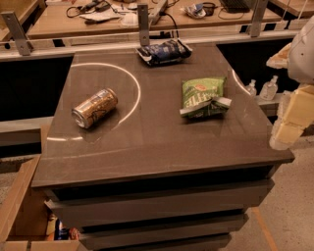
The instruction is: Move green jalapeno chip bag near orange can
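The green jalapeno chip bag point(202, 96) lies flat on the right half of the dark grey table point(157, 142), crinkled, with white lettering and a small red logo. The orange can point(94, 108) lies on its side on the left half of the table, about a bag's length or more away from the bag. My gripper point(288, 128) hangs at the right edge of the view, beside and just past the table's right edge, to the right of the green bag and not touching it.
A dark blue chip bag point(164, 51) lies at the table's far edge. Small clear bottles point(269, 89) stand on a ledge beyond the right side. An open cardboard box point(22, 215) sits on the floor at lower left. A cluttered wooden desk point(147, 12) is behind.
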`<state>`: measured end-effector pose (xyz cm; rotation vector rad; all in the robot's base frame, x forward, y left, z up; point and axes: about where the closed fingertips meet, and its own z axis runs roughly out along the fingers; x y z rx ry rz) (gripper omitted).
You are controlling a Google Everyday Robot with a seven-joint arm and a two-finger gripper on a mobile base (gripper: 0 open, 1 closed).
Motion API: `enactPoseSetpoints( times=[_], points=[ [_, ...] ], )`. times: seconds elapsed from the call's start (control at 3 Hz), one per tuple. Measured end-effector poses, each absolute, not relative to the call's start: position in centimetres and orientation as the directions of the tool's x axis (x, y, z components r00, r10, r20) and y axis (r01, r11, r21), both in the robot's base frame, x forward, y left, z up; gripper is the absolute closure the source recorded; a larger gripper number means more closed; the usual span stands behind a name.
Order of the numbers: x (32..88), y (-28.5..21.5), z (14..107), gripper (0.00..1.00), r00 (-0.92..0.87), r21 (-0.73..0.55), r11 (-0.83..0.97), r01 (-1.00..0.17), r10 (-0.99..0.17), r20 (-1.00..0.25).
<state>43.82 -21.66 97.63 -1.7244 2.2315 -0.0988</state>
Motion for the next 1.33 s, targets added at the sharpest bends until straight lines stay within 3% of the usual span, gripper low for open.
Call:
enactPoseSetpoints(
  times=[0.67, 1.33],
  points=[
    [44.0, -21.8, 97.6, 0.00, -0.236, -0.252, 0.288, -0.924, -0.947, -0.219],
    [47.9, -22.4, 97.0, 0.00, -0.219, -0.363, 0.345, -0.866, -0.913, -0.345]
  ],
)
